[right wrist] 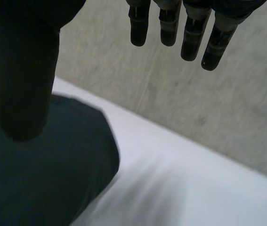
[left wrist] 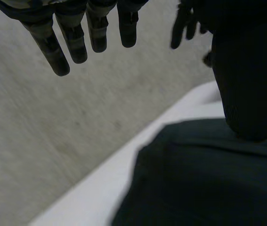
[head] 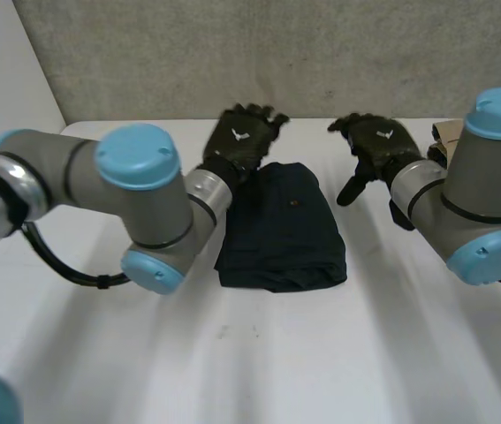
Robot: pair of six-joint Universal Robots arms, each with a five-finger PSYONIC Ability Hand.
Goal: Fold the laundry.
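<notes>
A dark navy garment (head: 284, 225) lies folded into a compact rectangle at the middle of the white table (head: 259, 353). My left hand (head: 243, 134) hovers over its far left corner, fingers (left wrist: 72, 40) straight and spread, holding nothing. My right hand (head: 375, 146) hangs above the table just right of the garment's far edge, fingers (right wrist: 190, 35) straight, thumb (right wrist: 22, 70) pointing down, empty. The cloth (left wrist: 204, 179) lies below the left palm, and below the right thumb the cloth (right wrist: 39, 179) shows too.
A grey wall (head: 259, 53) runs along the table's far edge. A brown cardboard item (head: 449, 137) sits at the far right behind my right arm. Bare table stretches in front of the garment and to both sides.
</notes>
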